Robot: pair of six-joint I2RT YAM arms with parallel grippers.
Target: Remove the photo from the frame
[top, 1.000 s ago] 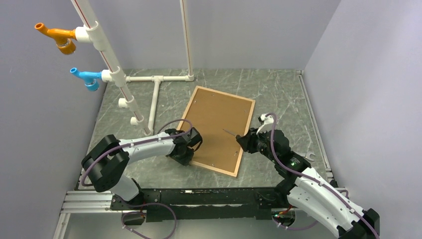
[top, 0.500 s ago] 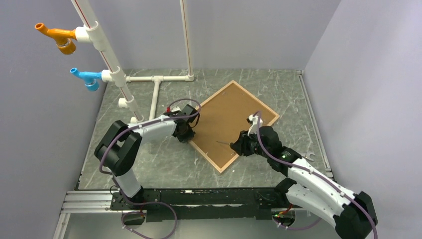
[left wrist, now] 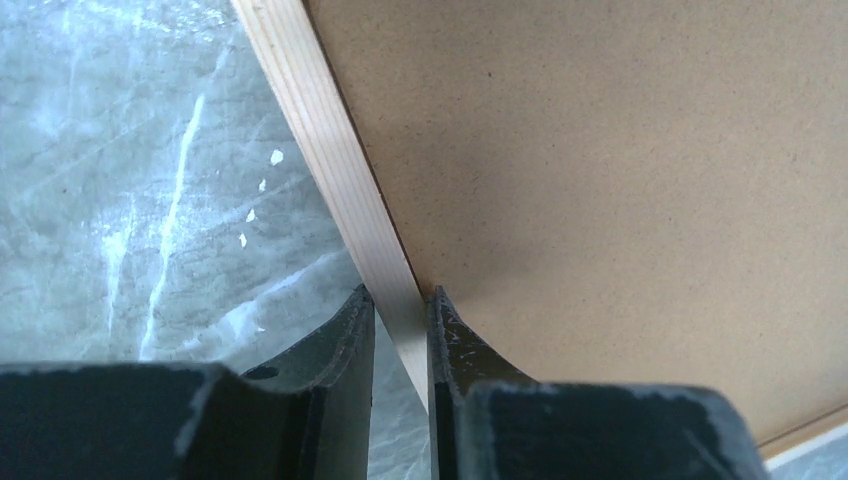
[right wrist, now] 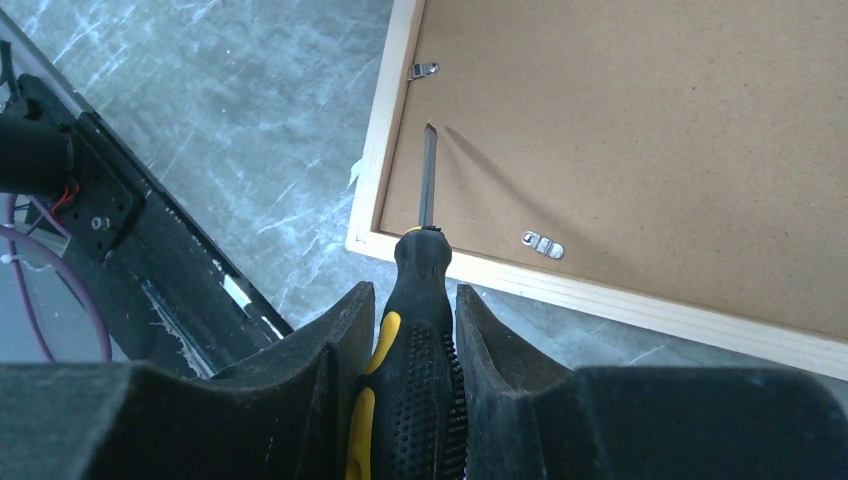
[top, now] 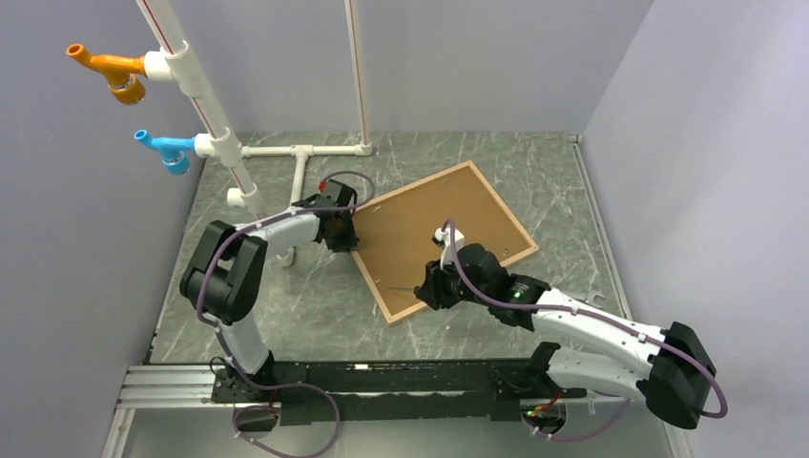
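While the marbled table (top: 315, 305) carries the frame (top: 412, 187) lying face down and skewed near its middle, the photo (top: 434, 229) sits inside it with only its plain brown back showing. At the frame's nine o'clock corner the left gripper (left wrist: 400, 300) is clenched on the thin wooden moulding, one finger on each side. At its six o'clock corner the right gripper (right wrist: 413, 292) grasps a black-and-yellow screwdriver (right wrist: 415, 340), whose blade points over the brown back just inside the moulding, between two small metal clips (right wrist: 541, 243).
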